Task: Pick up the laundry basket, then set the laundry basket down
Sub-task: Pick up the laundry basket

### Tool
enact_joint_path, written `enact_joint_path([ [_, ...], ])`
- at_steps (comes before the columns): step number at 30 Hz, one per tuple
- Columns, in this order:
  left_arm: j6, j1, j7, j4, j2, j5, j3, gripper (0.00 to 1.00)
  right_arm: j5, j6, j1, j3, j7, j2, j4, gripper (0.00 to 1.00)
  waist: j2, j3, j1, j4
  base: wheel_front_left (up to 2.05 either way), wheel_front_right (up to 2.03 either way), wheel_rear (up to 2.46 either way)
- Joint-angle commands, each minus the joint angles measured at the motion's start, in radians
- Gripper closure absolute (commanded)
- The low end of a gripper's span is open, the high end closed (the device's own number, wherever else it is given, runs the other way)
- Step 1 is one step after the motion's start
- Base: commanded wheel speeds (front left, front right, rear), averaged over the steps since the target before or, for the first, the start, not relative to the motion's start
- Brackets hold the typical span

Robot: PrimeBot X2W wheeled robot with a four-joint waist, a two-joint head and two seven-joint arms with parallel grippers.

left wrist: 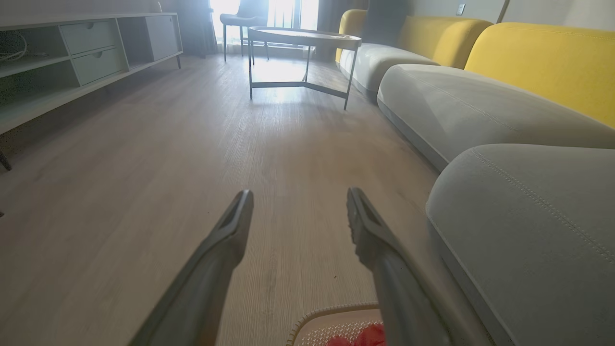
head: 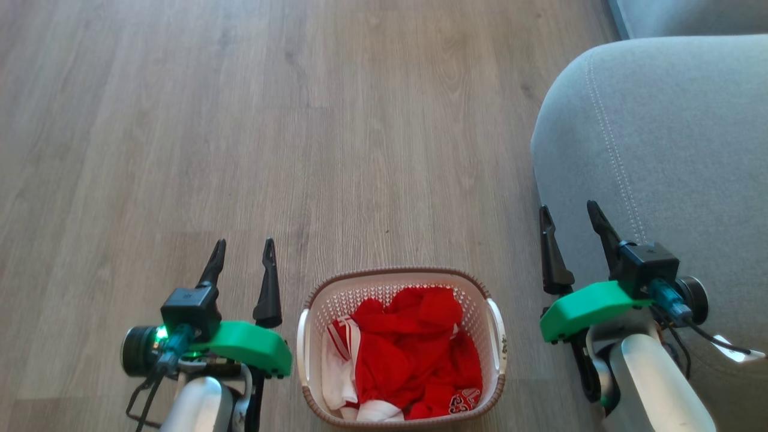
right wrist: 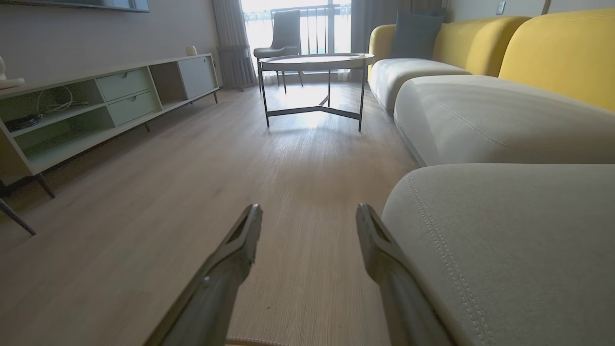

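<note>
The laundry basket (head: 401, 282), cream-white with a brown rim and white side handles, sits on the wood floor at the bottom centre of the head view, holding red and white clothes (head: 408, 360). My left gripper (head: 243, 251) hangs open to the basket's left, apart from it, fingers pointing forward. My right gripper (head: 570, 214) is open to the basket's right, beside the grey sofa seat. In the left wrist view the left gripper (left wrist: 299, 207) is empty and the basket's rim (left wrist: 331, 310) peeks in at the bottom edge. The right gripper (right wrist: 308, 220) is empty too.
A grey sofa seat (head: 660, 150) crowds the right side, close to my right arm. Farther ahead stand a round metal-legged coffee table (right wrist: 314, 62), a low TV cabinet (right wrist: 96, 105) along the left wall and yellow sofa backs (right wrist: 552, 48). Wood floor (head: 300, 120) stretches ahead.
</note>
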Motion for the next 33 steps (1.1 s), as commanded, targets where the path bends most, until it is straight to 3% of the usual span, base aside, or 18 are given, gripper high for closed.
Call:
enact_joint_path([
  [1, -0.004, -0.059, -0.005, -0.022, 0.0, -0.005, 0.029, 0.0, 0.003, 0.007, -0.044, 0.024, -0.01, -0.007, -0.029, 0.0, 0.0, 0.009, 0.0, -0.005, 0.0, 0.0, 0.0],
  [8, -0.026, -0.095, -0.005, 0.044, 0.0, -0.024, 0.016, 0.0, -0.028, 0.007, -0.096, 0.033, -0.01, -0.007, 0.082, 0.0, 0.0, 0.092, 0.0, -0.027, 0.0, 0.0, 0.0],
  [18, -0.048, -0.207, -0.005, 0.243, 0.0, -0.025, -0.006, 0.0, -0.007, 0.007, -0.242, 0.022, -0.01, -0.007, 0.349, 0.0, 0.0, 0.274, 0.0, -0.048, 0.0, 0.0, 0.0],
  [28, -0.087, -0.374, -0.005, 0.539, 0.0, -0.023, -0.054, 0.0, 0.0, 0.007, -0.384, 0.105, -0.005, -0.007, 0.575, 0.0, 0.0, 0.435, 0.0, -0.055, 0.0, 0.0, 0.0],
  [33, -0.111, -0.452, -0.005, 0.662, 0.0, -0.023, -0.079, 0.0, 0.083, 0.007, -0.451, 0.183, 0.007, -0.007, 0.669, 0.0, 0.0, 0.506, 0.0, -0.053, 0.0, 0.0, 0.0],
])
